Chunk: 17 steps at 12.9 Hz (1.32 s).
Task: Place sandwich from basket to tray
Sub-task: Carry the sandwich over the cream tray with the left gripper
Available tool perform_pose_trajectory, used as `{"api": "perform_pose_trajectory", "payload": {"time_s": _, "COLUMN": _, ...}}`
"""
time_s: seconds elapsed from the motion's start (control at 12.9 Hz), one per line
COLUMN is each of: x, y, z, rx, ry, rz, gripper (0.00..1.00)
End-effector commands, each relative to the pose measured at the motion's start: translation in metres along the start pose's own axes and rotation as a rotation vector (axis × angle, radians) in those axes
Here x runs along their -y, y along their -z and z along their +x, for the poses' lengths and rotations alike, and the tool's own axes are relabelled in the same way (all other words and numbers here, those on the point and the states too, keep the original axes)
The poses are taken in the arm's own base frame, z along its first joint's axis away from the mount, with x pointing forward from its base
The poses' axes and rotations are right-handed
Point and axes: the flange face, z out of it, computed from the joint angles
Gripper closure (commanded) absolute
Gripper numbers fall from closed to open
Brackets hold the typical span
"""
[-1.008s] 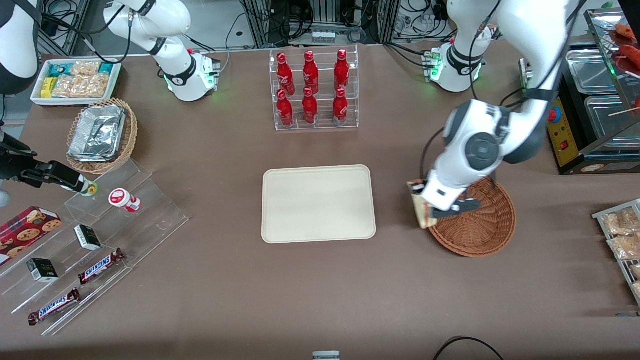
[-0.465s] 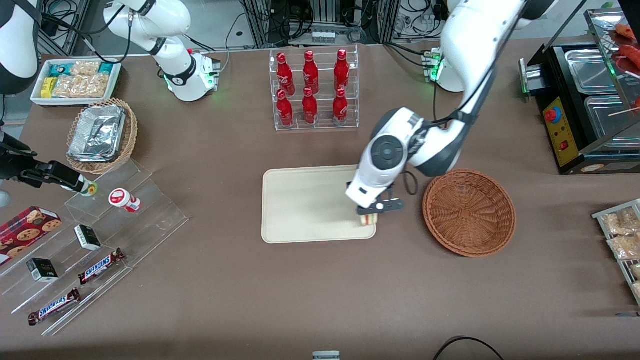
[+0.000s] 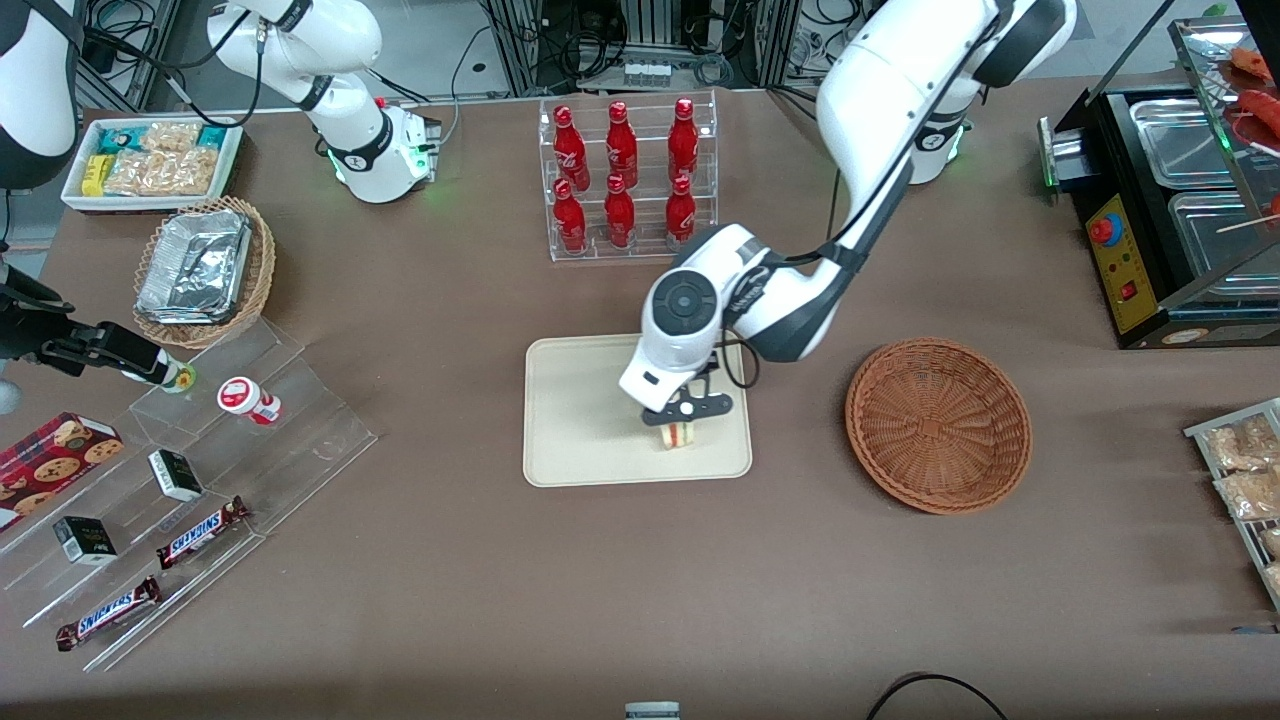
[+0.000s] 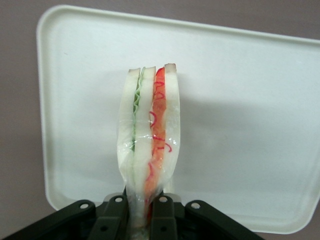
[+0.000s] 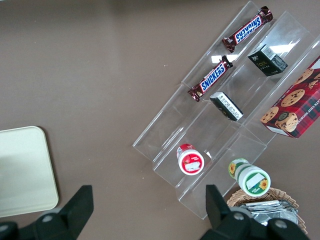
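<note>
Pinching the sandwich (image 4: pixel 149 150) between my fingers (image 4: pixel 116 220), I hold my gripper (image 3: pixel 684 412) above the cream-beige tray (image 3: pixel 575 410), over the part of it that lies nearer the front camera and toward the working arm's end. The wrapped wedge hangs from my grip with its pale bread slices on edge, a green layer on one side and a red layer on the other, the clear wrap creased where my pads squeeze it. From the wrist camera the tray's flat surface spreads under the sandwich and its rounded rim frames it. I cannot tell whether the sandwich touches the tray or hangs just clear of it. The reddish-brown wicker basket (image 3: pixel 938 424) sits beside the tray, toward the working arm's end of the table, apart from my gripper.
</note>
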Motion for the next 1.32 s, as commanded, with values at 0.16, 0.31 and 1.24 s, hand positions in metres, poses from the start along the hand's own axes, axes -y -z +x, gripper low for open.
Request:
{"api": "perform_pose_trajectory", "payload": {"time_s": 0.16, "x": -0.031, "y": -0.012, "z": -0.005, "rx": -0.039, "ry": 0.042, "rz": 0.031, "gripper": 1.0}}
{"api": "perform_pose_trajectory", "payload": {"time_s": 0.31, "x": -0.04, "y": -0.016, "z": -0.015, "rx": -0.041, "ry": 0.03, "rz": 0.033, "gripper": 1.0}}
{"api": "perform_pose_trajectory", "payload": {"time_s": 1.24, "x": -0.044, "y": -0.032, "z": -0.012, "rx": -0.032, "ry": 0.079, "rz": 0.031, "gripper": 0.0}}
